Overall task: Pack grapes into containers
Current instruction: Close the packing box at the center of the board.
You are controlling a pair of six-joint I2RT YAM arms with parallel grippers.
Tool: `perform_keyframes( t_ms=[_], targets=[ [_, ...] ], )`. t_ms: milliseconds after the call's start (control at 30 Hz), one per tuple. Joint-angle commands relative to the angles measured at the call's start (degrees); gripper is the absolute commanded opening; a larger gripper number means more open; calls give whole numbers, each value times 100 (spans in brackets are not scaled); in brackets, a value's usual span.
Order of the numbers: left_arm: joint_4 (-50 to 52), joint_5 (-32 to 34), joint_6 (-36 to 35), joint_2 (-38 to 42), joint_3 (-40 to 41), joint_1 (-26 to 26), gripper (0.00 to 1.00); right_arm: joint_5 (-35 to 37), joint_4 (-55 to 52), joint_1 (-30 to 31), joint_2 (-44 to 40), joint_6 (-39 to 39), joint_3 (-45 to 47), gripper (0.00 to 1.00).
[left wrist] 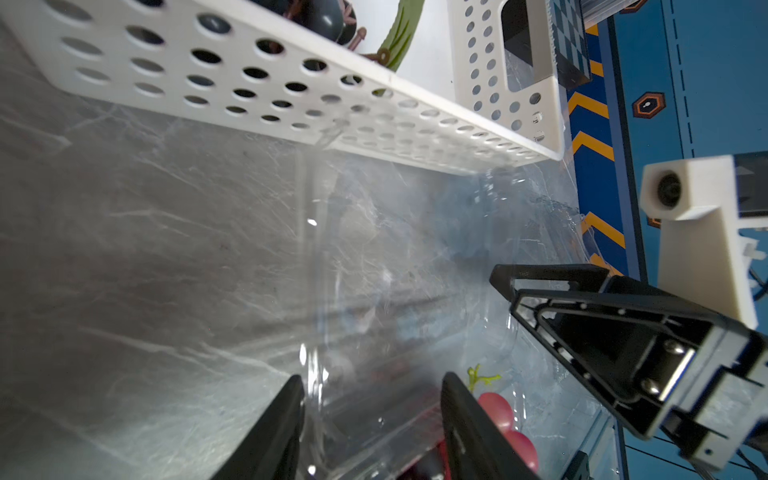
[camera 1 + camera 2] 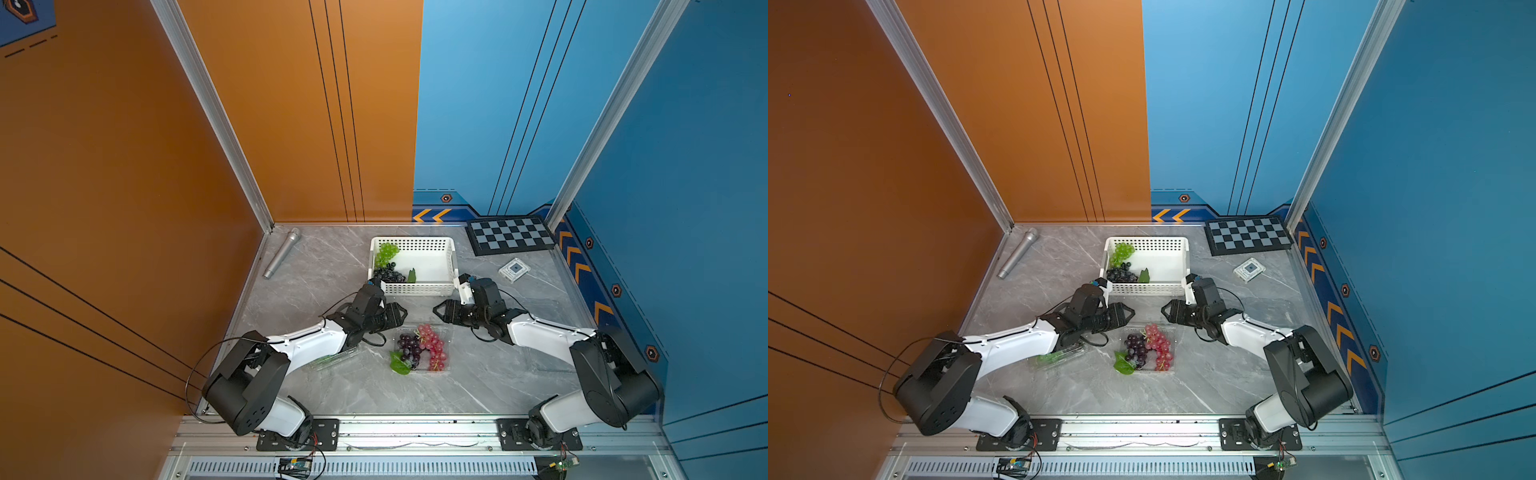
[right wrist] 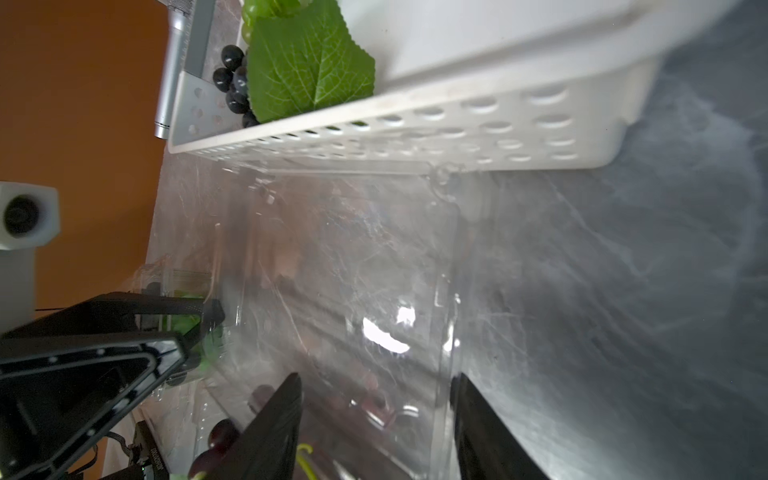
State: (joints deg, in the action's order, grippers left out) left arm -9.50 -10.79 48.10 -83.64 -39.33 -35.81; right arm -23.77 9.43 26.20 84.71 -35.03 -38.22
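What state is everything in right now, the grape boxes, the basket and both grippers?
Centre container, lid open, purple and red grapes inside.
Second container, green grapes inside, mostly hidden under the left arm, lid unclear.
White basket, upright, green bunch and dark bunch at one end.
Left gripper, open, astride one side edge of the lid.
Right gripper, open, astride the opposite edge.

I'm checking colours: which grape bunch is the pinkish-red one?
The pinkish-red bunch in the clear container, beside a dark purple bunch; the white basket holds only a green bunch and a black bunch.
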Motion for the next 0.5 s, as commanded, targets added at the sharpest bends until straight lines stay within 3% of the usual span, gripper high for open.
perform_keyframes(
  t_ms=[0, 467],
  targets=[
    [-83, -128, 90, 146, 120, -81, 54, 65, -155, 95, -246, -66, 104, 58],
    [-70, -65, 156, 242, 140, -112, 54, 289, -360, 171, -477, 80, 142, 57]
  ],
)
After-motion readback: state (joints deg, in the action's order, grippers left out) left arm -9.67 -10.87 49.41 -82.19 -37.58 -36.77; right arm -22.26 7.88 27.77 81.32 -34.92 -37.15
